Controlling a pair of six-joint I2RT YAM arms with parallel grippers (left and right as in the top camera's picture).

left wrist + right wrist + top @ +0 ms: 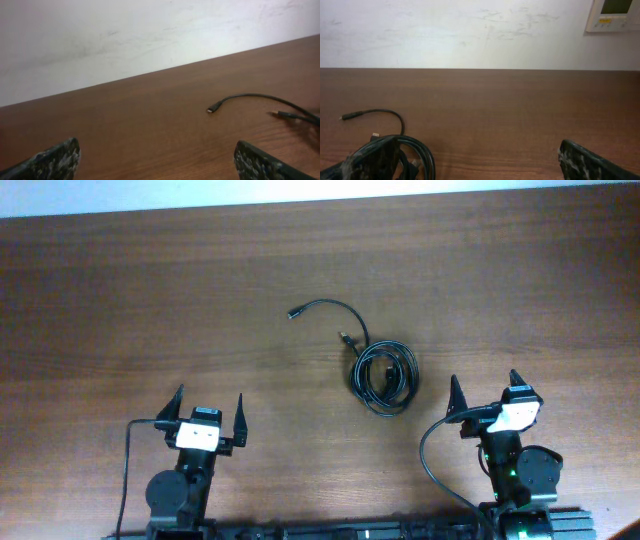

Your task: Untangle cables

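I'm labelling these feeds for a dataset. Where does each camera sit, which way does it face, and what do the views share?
Overhead: above the table, looking straight down at the cables; the left arm and right arm show at the bottom edge.
Left wrist: on the left arm, looking low across the table towards the wall; the left fingers stand open at the bottom corners.
Right wrist: likewise on the right arm; the right fingers stand open, with the cables behind one.
Shared: all three views show the cables.

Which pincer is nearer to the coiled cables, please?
Right. The right pincer sits just right of the cables; the left pincer is much farther off, to their left.
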